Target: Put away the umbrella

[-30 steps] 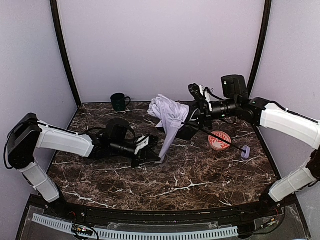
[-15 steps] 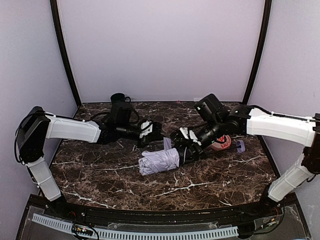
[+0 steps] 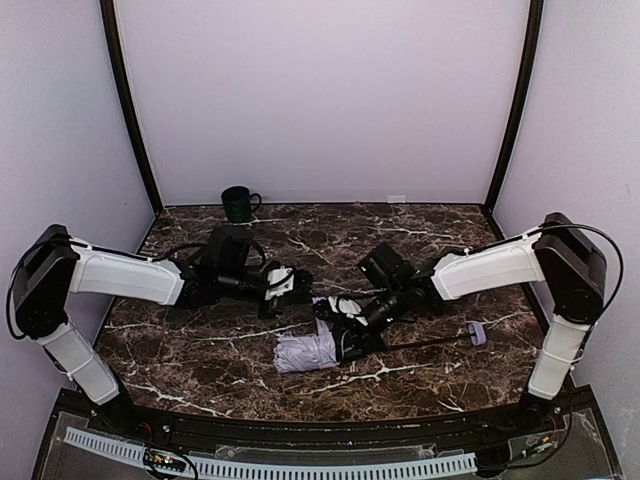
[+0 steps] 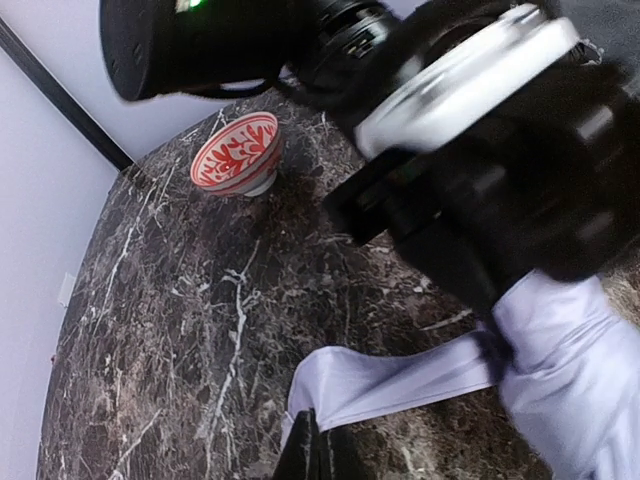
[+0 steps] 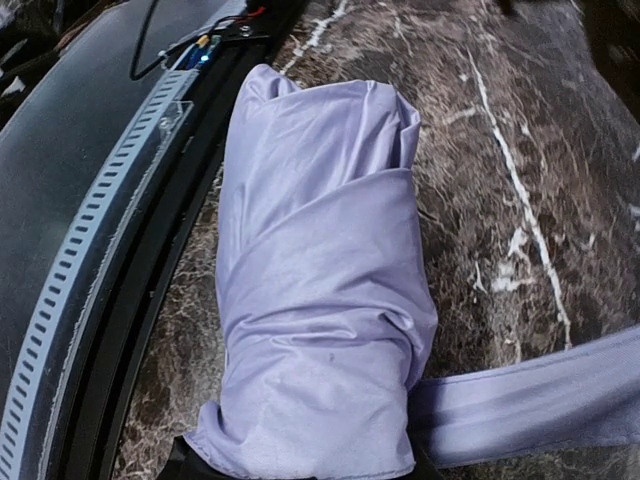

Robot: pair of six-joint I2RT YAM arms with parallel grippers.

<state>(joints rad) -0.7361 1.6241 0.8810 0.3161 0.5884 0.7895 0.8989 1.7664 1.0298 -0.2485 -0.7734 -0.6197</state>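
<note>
Held just above the tabletop [image 3: 200, 370] near its front edge, no longer hoisted in the air as a second ago, the umbrella [image 3: 305, 350] is a rolled lavender bundle; fastening looks like the step left. The right arm [image 3: 490, 268] reaches low and leftward, its tool [image 3: 345, 335] clamped round the bundle's base. The left tool [image 4: 315, 450] is pressed together, apparently pinching the strap [image 4: 400, 375] end. The shaft [image 3: 420, 343] and handle [image 3: 477, 331] trail rightward

The umbrella [image 4: 560, 340] strap ends at the closed left end effector [image 4: 316, 452].
</note>
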